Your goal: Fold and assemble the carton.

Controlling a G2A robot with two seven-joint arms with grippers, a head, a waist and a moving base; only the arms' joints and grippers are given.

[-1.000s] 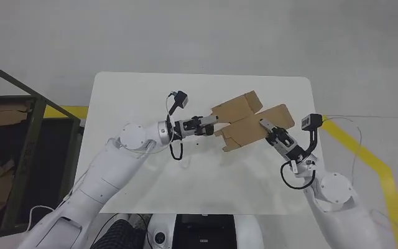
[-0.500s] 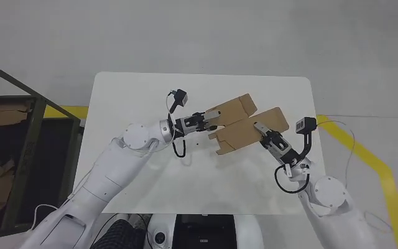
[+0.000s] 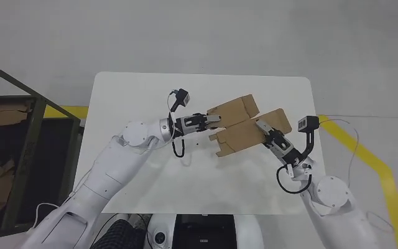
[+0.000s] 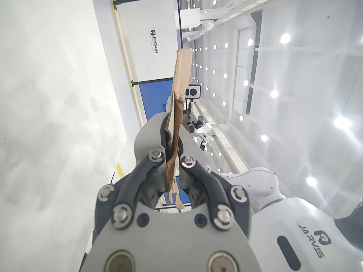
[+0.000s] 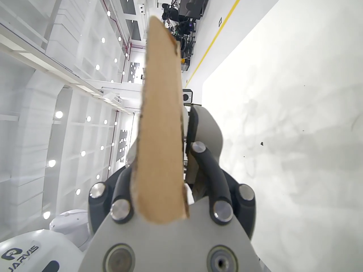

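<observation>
The left gripper [image 3: 211, 119] pinches a carton [image 3: 244, 133] edge between closed fingers, and the right gripper is opening around another.

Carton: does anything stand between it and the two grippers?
Nothing visible does. The left gripper is shut on one end of the carton, and the right gripper is opening at the opposite end.

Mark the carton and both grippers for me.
carton [image 3: 241, 133], top view, on its nearer brown panel.
left gripper [image 4: 171, 160], left wrist view, between the fingertips clamping the carton's edge.
right gripper [image 3: 263, 126], top view, between the fingertips on the carton's right end.
</observation>
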